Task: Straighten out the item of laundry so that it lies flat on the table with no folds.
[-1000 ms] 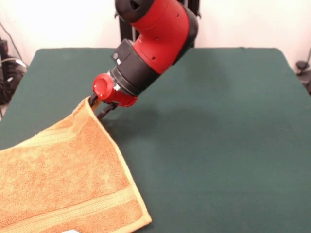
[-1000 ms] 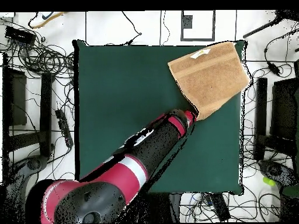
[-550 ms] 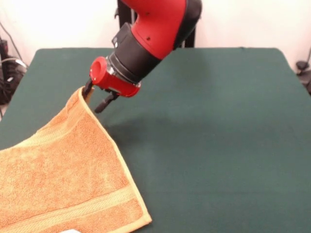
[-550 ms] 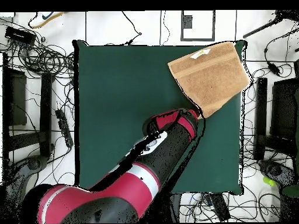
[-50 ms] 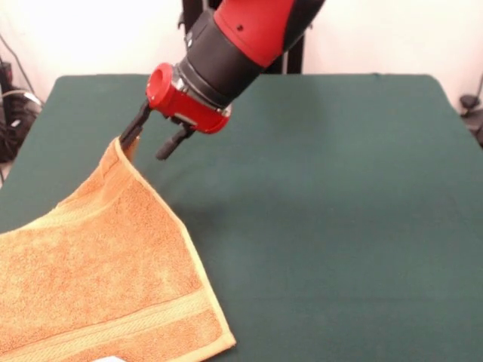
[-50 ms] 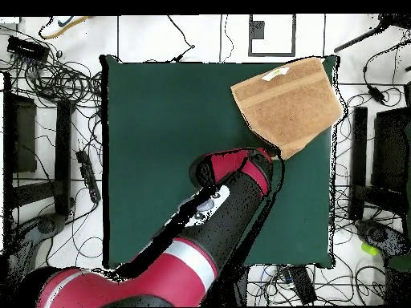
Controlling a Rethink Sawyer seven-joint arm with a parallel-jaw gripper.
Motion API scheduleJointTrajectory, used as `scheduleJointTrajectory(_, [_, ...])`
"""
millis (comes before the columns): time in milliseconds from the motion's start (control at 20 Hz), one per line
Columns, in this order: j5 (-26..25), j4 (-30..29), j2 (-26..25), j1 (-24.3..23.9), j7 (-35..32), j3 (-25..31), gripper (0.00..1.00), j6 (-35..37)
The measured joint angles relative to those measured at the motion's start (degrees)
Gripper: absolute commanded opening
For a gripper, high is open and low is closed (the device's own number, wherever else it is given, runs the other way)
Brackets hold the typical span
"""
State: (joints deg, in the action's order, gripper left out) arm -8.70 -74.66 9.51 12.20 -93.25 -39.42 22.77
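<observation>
Just below the hand (image 5: pixel 148 145) – fingers spread, one still caught in the cloth – peaks the towel (image 5: pixel 98 271) corner.

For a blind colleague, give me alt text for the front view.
A red and black robot arm's gripper hangs open just above the raised corner of an orange-tan terry-cloth towel. The towel lies at the left of a dark green cloth-covered table.

Robot lab: cables (image 6: pixel 56 76) round green table (image 6: pixel 160 160).
</observation>
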Motion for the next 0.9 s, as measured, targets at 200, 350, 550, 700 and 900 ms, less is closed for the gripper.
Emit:
scheduleJointTrajectory(200, [0.34, -0.31, 0.64, 0.23, 0.00, 0.00, 1.00, 0.82])
scheduleJointTrajectory(350, [0.34, -0.31, 1.06, 0.27, 0.00, 0.00, 1.00, 1.16])
scheduleJointTrajectory(550, [0.34, -0.32, 1.09, 0.39, 0.00, 0.00, 1.00, 1.16])
scheduleJointTrajectory(700, [0.34, -0.32, 0.99, 0.62, 0.00, 0.00, 1.00, 1.17])
scheduleJointTrajectory(900, [0.35, -0.31, 0.43, 1.02, 0.00, 0.00, 1.00, 1.16])
